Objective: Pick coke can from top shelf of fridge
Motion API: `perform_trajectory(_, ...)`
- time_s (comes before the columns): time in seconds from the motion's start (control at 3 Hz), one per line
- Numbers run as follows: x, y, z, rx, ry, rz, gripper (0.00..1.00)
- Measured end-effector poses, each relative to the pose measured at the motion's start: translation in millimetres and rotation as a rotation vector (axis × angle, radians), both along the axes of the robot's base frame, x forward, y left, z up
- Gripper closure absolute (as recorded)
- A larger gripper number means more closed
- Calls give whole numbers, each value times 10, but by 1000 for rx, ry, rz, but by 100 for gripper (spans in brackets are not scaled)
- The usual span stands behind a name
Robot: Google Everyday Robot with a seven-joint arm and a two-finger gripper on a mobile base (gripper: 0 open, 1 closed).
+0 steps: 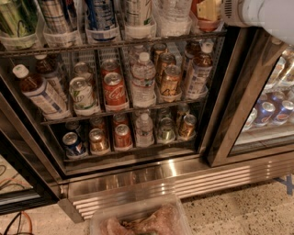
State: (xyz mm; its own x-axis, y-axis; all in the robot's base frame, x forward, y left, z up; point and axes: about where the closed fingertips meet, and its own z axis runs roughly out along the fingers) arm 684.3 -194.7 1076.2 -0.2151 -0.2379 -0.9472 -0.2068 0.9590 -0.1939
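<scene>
The fridge [138,176] stands open in front of me. Its top shelf [115,44] runs along the top of the view, with clear holder cups [103,33] holding cans and bottles cut off by the frame edge. At its right end stands a red-orange container with my gripper's pale fingertip in front of it; I cannot tell whether it is the coke can. My white arm [264,16] comes in from the top right, and my gripper [220,10] is at its end, right beside that container. A red Coca-Cola can [115,89] stands on the rack below.
The middle rack also holds water bottles [143,80], gold-brown cans [170,80], a green-white can [82,94] and brown bottles [39,92]. Several cans stand on the bottom rack [121,137]. Blue Pepsi cans [275,112] sit behind the right door. A clear tub [138,220] is at the bottom.
</scene>
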Motion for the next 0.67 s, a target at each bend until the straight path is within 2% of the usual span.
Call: perform_trajectory(0.67, 24, 0, 13, 6, -10, -2, 43)
